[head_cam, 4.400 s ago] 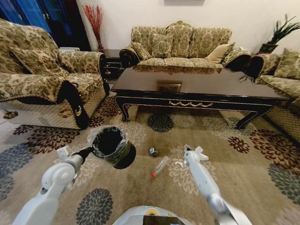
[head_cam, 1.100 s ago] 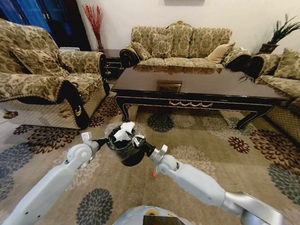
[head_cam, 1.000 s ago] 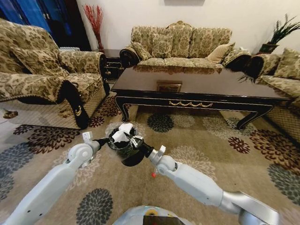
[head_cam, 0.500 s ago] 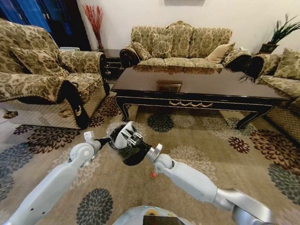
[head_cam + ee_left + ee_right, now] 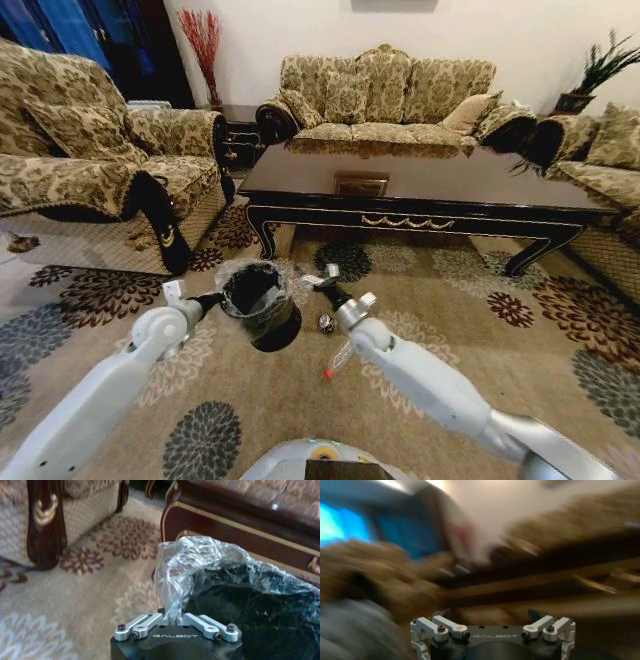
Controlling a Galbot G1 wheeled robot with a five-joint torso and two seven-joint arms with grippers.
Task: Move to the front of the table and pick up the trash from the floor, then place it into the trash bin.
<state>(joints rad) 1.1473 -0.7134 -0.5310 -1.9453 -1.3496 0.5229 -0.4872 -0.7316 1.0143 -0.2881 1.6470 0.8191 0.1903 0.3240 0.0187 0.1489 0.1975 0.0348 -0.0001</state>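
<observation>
A: Nearest, what is held?
B: The trash bin (image 5: 258, 304) is gripped at its bag rim by the closed left pincer (image 5: 212, 299). Beside it, the right pincer (image 5: 318, 279) is spread, empty.
A: Remaining step?
B: The bottle (image 5: 342, 354) and dark ball (image 5: 326, 323), left on the carpet before the table (image 5: 420, 190), probably need grasping next.

Crinkly clear plastic lines the trash bin (image 5: 258, 305); glossy wood table (image 5: 420, 185).

Head camera looks down at the rug; left wrist camera hugs the trash bin (image 5: 250, 603)

Floral carpet (image 5: 560, 370), patterned sofas (image 5: 385, 95)
</observation>
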